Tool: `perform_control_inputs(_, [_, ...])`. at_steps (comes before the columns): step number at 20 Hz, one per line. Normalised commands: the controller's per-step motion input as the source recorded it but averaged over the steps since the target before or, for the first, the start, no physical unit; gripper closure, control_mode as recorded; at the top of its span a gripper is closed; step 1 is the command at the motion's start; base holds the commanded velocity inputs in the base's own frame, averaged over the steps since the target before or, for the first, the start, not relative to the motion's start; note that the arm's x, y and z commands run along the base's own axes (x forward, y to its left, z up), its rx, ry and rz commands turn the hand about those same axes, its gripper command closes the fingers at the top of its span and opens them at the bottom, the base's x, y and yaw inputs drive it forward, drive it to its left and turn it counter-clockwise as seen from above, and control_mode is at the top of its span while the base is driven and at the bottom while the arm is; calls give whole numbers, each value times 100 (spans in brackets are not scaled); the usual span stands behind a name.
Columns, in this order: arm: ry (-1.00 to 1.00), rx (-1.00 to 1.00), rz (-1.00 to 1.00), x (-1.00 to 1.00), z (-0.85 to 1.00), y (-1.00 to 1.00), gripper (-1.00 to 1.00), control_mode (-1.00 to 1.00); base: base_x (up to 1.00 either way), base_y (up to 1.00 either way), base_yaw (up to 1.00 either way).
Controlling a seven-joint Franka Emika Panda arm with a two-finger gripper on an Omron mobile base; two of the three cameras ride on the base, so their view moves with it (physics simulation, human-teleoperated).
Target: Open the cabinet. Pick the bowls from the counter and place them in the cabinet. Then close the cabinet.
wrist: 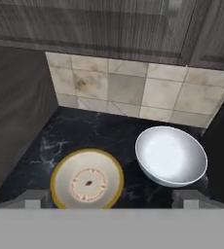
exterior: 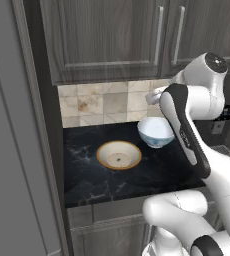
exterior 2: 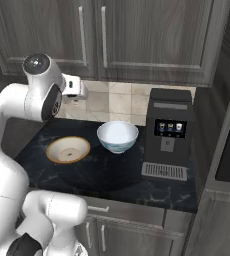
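The cabinet (exterior: 107, 40) hangs above the counter (exterior: 87, 175) with both doors shut; its silver bar handles (exterior 2: 82, 30) meet at the middle seam. On the counter the shallow cream bowl (exterior: 119, 155) with its orange-brown rim lies left of the deep white bowl (exterior: 155, 132) with the blue pattern. My gripper (exterior 2: 78, 93) hovers above the counter's front, below the cabinet doors, with nothing in it. In the hand view its fingertips (wrist: 36, 197) stand wide apart, open, over the cream bowl (wrist: 87, 182) and the white bowl (wrist: 171, 155).
A black coffee machine (exterior 2: 169, 135) stands on the counter's right end, close to the white bowl. A tall light-grey panel (exterior: 12, 150) bounds the counter on the left. Beige tiled backsplash (wrist: 133, 90) runs behind the bowls. Lower cabinet fronts (exterior 2: 127, 225) sit beneath.
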Motion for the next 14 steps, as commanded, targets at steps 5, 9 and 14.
perform_control_inputs(5, [-41,4,5,-42,41,0,-100,-100,0,0,0])
perform_control_inputs(9, [-45,10,0,-36,49,-1,-100,-100,0,0,0])
perform_control_inputs(14, [-34,8,0,-21,59,0,-100,-100,0,0,0])
